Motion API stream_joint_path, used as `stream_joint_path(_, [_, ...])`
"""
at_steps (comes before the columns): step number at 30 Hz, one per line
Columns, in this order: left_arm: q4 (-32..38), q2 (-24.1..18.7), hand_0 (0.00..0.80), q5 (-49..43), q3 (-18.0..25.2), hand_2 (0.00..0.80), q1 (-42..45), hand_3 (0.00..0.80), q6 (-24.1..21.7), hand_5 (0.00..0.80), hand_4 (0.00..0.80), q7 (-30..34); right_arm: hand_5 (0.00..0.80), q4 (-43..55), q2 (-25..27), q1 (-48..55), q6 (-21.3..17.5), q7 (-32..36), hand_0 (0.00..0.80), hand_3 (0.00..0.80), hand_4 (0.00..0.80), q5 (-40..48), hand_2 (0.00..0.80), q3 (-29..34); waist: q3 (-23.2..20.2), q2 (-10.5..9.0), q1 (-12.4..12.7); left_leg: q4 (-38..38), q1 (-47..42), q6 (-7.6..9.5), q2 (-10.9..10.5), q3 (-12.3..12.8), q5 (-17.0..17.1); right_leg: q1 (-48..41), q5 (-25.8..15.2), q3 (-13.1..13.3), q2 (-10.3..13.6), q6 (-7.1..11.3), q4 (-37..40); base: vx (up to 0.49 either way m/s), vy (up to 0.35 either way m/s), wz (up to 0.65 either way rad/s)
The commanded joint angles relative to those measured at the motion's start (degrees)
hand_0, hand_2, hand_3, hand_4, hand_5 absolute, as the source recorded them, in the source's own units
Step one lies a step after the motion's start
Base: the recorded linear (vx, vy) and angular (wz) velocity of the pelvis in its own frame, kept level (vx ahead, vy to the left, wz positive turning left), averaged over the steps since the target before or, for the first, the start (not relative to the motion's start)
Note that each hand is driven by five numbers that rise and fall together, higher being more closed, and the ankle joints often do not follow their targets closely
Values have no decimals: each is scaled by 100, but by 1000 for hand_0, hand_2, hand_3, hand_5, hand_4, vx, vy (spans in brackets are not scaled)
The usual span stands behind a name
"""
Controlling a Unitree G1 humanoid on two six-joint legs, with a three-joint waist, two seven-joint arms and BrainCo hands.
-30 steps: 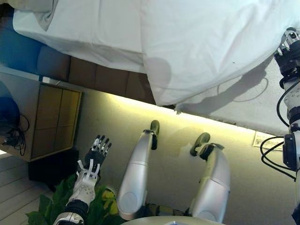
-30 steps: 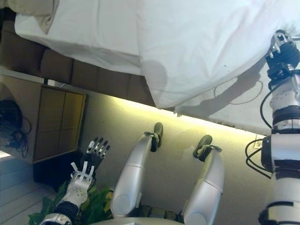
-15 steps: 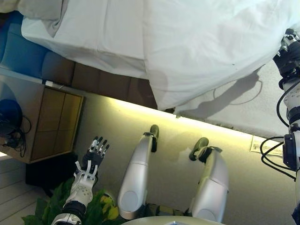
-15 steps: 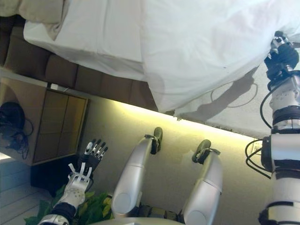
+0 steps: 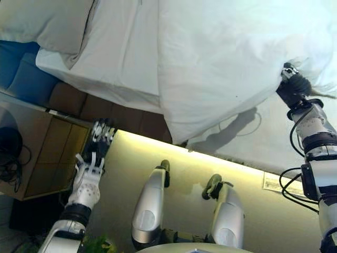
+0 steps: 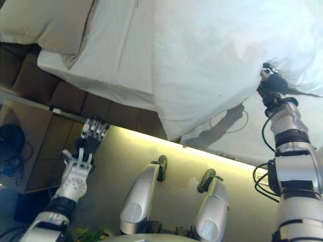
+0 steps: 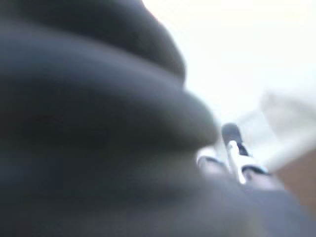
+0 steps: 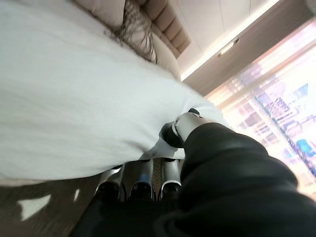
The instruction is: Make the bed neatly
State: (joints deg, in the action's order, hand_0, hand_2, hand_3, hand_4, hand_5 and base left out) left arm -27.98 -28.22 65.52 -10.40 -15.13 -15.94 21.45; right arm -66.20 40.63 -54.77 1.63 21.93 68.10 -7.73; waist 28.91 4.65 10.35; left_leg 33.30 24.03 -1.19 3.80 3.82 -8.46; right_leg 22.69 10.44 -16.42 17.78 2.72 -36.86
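Observation:
A white duvet (image 5: 226,58) lies bunched on the bed, and its lower edge hangs over the side above the floor. My right hand (image 5: 293,87) is at that edge on the right. In the right wrist view its fingers (image 8: 143,177) are curled with the thumb pressed on the duvet (image 8: 64,113). My left hand (image 5: 98,138) is open with straight fingers, held in front of the brown padded bed base (image 5: 113,108) and touching nothing. A white sheet (image 5: 113,63) covers the mattress to the left of the duvet.
A beige pillow (image 5: 47,23) lies at the bed's head, upper left. A wooden nightstand (image 5: 37,163) stands at the left beside the bed. A lit strip runs under the bed base. A white label (image 5: 275,182) lies on the floor at the right.
The camera has tilted, so more of the bed and pillow shows. My left hand has risen to the bed base. My right hand has risen with the duvet edge.

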Motion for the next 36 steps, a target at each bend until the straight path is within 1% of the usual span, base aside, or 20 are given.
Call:
stream_joint_path(1, [249, -222, 0, -569, -525, 0, -85, 0, 150, 0, 0, 216, 800, 437, -109, -125, -215, 213, 800, 800, 800, 135, 800, -88, -584, -222, -8, -638, -465, -294, 503, -107, 387, -674, -502, -29, 64, 191, 746, 33, 1, -11])
stream_joint_path(2, [234, -223, 0, -651, -596, 0, -119, 0, 295, 0, 0, 189, 800, 424, -142, -135, -205, 200, 800, 800, 800, 135, 800, -121, -613, -226, -11, -717, -550, -311, 515, -104, 415, -772, -528, -38, 39, 200, 849, 61, 2, -8])
stream_joint_path(3, [105, -193, 0, -905, -786, 0, -212, 0, 678, 0, 0, 276, 800, 397, -215, -156, -152, 172, 800, 800, 800, 136, 800, -199, -713, -254, -32, -888, -704, -350, 538, -90, 479, -950, -570, -61, -11, 219, 1061, 95, -2, -10])
stream_joint_path(4, [75, -189, 0, -965, -867, 0, -249, 0, 775, 0, 0, 286, 800, 407, -244, -155, -147, 148, 800, 800, 800, 137, 800, -234, -741, -261, -43, -954, -771, -355, 538, -88, 500, -1013, -592, -56, -33, 229, 1140, 119, 5, -7])
stream_joint_path(5, [-57, -167, 0, -1213, -1070, 0, -342, 0, 1204, 0, 0, 204, 800, 396, -312, -145, -108, 119, 800, 800, 800, 120, 800, -310, -841, -287, -71, -1102, -906, -376, 551, -70, 541, -1163, -634, -61, -81, 253, 1330, 83, 9, -7])
stream_joint_path(6, [-130, -149, 0, -1282, -1160, 0, -376, 0, 1362, 0, 0, 175, 800, 398, -345, -144, -100, 104, 800, 800, 800, 113, 800, -335, -873, -293, -83, -1159, -958, -384, 558, -63, 562, -1215, -653, -65, -94, 265, 1395, 129, 20, -2])
stream_joint_path(7, [-385, -95, 0, -1463, -1443, 0, -460, 0, 1769, 0, 0, 99, 800, 411, -435, -147, -34, 68, 800, 800, 800, 81, 800, -432, -990, -319, -129, -1334, -1122, -402, 581, -35, 626, -1378, -699, -58, -142, 293, 1586, 98, 18, -2])
stream_joint_path(8, [-444, -66, 0, -1505, -1488, 0, -475, 0, 1874, 0, 0, 67, 800, 413, -455, -146, -28, 54, 800, 800, 800, 74, 800, -455, -1011, -321, -136, -1377, -1165, -408, 587, -26, 641, -1422, -709, -63, -152, 295, 1631, 128, 28, -5])
stream_joint_path(9, [-595, -13, 0, -1601, -1616, 0, -504, 0, 2109, 0, 0, -42, 800, 416, -510, -132, 1, 49, 800, 800, 800, 41, 800, -504, -1081, -329, -161, -1488, -1274, -421, 593, -8, 673, -1525, -728, -62, -173, 312, 1745, 118, 28, -9])
stream_joint_path(10, [-740, 37, 0, -1625, -1735, 0, -541, 0, 2457, 0, 0, -103, 800, 421, -567, -105, 22, 36, 800, 800, 800, 4, 800, -550, -1147, -336, -188, -1604, -1385, -434, 596, 11, 710, -1631, -749, -65, -191, 333, 1857, 142, 32, -9])
stream_joint_path(11, [-847, 88, 0, -1664, -1818, 0, -570, 0, 2628, 0, 0, -120, 800, 445, -610, -87, 44, 0, 800, 800, 800, -7, 800, -588, -1200, -343, -210, -1705, -1474, -444, 599, 26, 740, -1714, -766, -69, -207, 352, 1952, 150, 25, -12])
stream_joint_path(14, [-1109, 319, 0, -1706, -2043, 0, -674, 0, 3251, 0, 0, -239, 800, 503, -737, -9, 90, -76, 800, 800, 800, -46, 800, -663, -1362, -370, -271, -2021, -1728, -476, 626, 92, 838, -1966, -816, -106, -279, 402, 2257, 132, 3, -7])
stream_joint_path(15, [-1314, 459, 0, -1738, -2152, 0, -751, 0, 3478, 0, 0, -271, 800, 524, -810, 3, 98, -115, 800, 800, 800, -40, 800, -699, -1430, -392, -298, -2144, -1813, -496, 630, 110, 878, -2061, -839, -105, -317, 422, 2391, 117, -17, 3])
stream_joint_path(19, [-2028, 1045, 0, -1568, -2226, 0, -1007, 0, 4026, 0, 0, -367, 800, 603, -1041, 6, 127, -208, 800, 800, 800, -38, 800, -832, -1566, -466, -400, -2450, -2019, -550, 669, 181, 992, -2243, -896, -114, -414, 466, 2669, 97, -32, 1])
stream_joint_path(20, [-2173, 1201, 0, -1364, -2208, 0, -1069, 0, 4176, 0, 0, -398, 800, 647, -1116, 8, 127, -258, 800, 800, 800, -32, 800, -870, -1582, -487, -423, -2486, -2042, -566, 688, 198, 1012, -2262, -916, -115, -428, 474, 2714, 55, -49, -1])
stream_joint_path(23, [-2478, 1647, 0, -168, -2047, 0, -1148, 0, 4666, 0, 0, -520, 800, 726, -1333, 60, 105, -319, 800, 800, 800, -88, 800, -936, -1610, -550, -484, -2623, -2120, -593, 757, 263, 1059, -2301, -956, -105, -484, 480, 2831, 41, -61, -5])
stream_joint_path(26, [-2698, 2003, 0, 946, -1898, 0, -1226, 0, 4936, 0, 0, -695, 800, 829, -1539, 75, 52, -415, 800, 800, 800, -108, 800, -1006, -1619, -650, -543, -2755, -2154, -617, 808, 321, 1119, -2301, -1027, -75, -541, 484, 2955, 11, -98, -11])
stream_joint_path(30, [-2875, 2327, 0, 2008, -1729, 0, -1324, 0, 5083, 0, 0, -966, 800, 1010, -1793, 41, -44, -542, 800, 800, 800, 6, 800, -1066, -1592, -848, -592, -2889, -2177, -653, 900, 403, 1161, -2291, -1094, -46, -651, 479, 3086, -22, -150, -14])
stream_joint_path(32, [-2944, 2448, 0, 2368, -1630, 0, -1313, 0, 5127, 0, 0, -1052, 800, 1151, -1904, 47, -49, -635, 800, 800, 800, 57, 800, -1058, -1601, -938, -614, -2937, -2188, -670, 948, 430, 1171, -2294, -1114, -40, -705, 469, 3140, -7, -164, -8])
stream_joint_path(36, [-2888, 2647, 0, 3367, -1551, 0, -1217, 0, 5189, 0, 0, -1255, 800, 1342, -2059, 119, -61, -762, 800, 800, 800, 97, 800, -1042, -1631, -1037, -633, -3038, -2267, -700, 1014, 484, 1196, -2356, -1132, -31, -792, 441, 3236, 24, -118, -11])
